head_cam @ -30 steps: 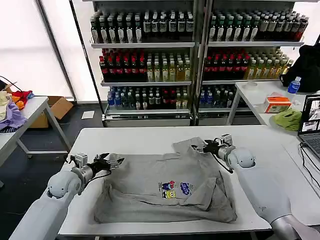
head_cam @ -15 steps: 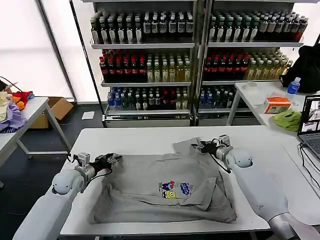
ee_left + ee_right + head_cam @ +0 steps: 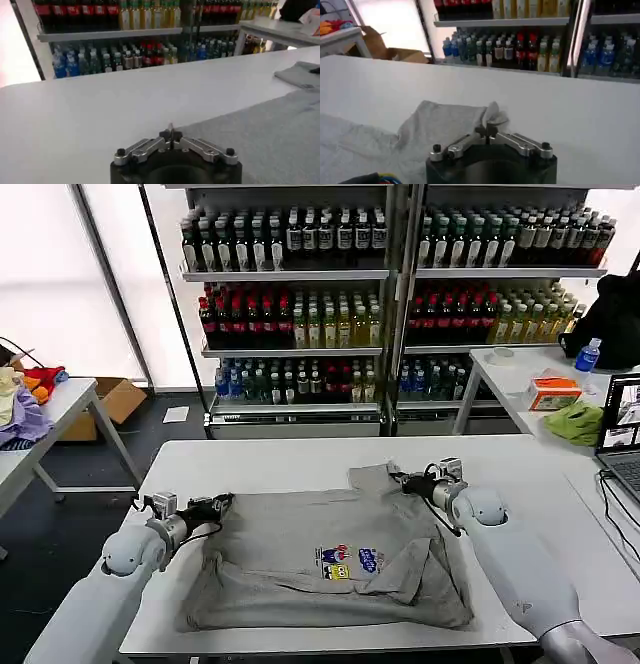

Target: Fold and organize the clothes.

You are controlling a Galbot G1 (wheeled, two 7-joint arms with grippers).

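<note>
One light grey short-sleeved cotton shirt is seen in the head view, spread across the middle of the white rectangular worktop, its small multicoloured chest print facing up and its lower half rumpled into folds. Two arms are seen there, one at each upper corner of the garment. The left gripper is at the shirt's left shoulder edge; the right gripper is at the raised sleeve on the far right side.

The grip itself is shown by the wrist views. In the left wrist view the left gripper has its jaws clenched together, with a thin sliver of pale material pinched between the tips, while the grey cloth lies flat beside it on the worktop. In the right wrist view the right gripper has its jaws clenched on a puckered fold of the shirt, which is lifted into a small peak just beyond the tips.

The surroundings are given more fully by the head view: two metal shelving units stocked with rows of bottles behind the worktop, and one brown cardboard box on the floor at the left.
</note>
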